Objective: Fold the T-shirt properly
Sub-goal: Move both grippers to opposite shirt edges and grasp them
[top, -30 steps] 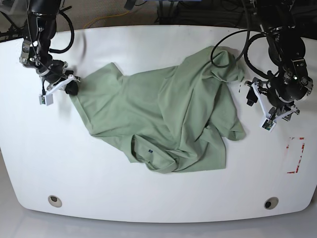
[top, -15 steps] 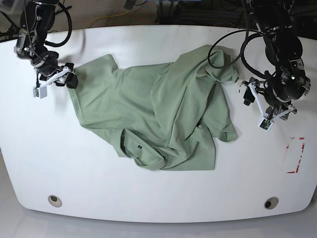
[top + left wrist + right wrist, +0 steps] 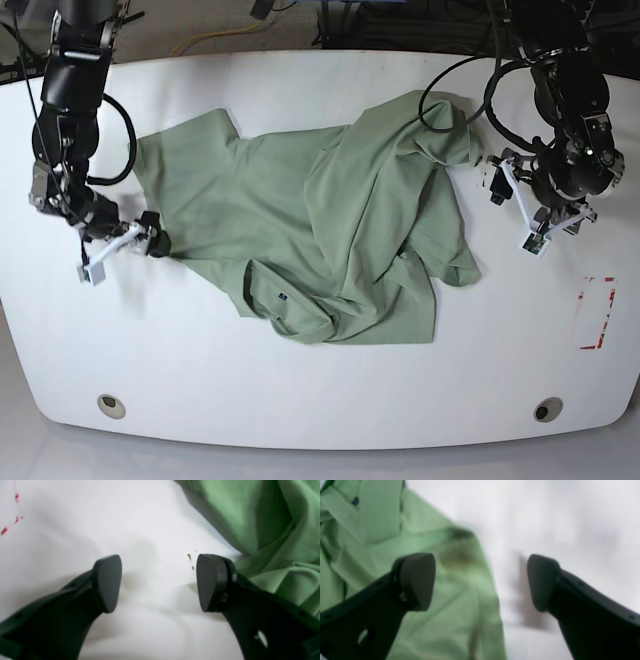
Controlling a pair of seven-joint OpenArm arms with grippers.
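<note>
Hovering with jaws spread and holding nothing, the right gripper [image 3: 480, 582] straddles the T-shirt's [image 3: 320, 235] left edge; the wrist view shows us one finger [image 3: 416, 580] over cloth, the other over bare table [image 3: 330, 400]. The left gripper [image 3: 157, 582], likewise released, sits just right of the shirt. Only the base view shows us the whole garment, crumpled mid-table. No containers appear.

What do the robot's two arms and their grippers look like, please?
Both arms are black, jointed and trailed by looping black cables. The left gripper and right gripper each end in two matte black fingers with rounded, flat-faced pads. In the base view, white brackets sit at each wrist.
</note>
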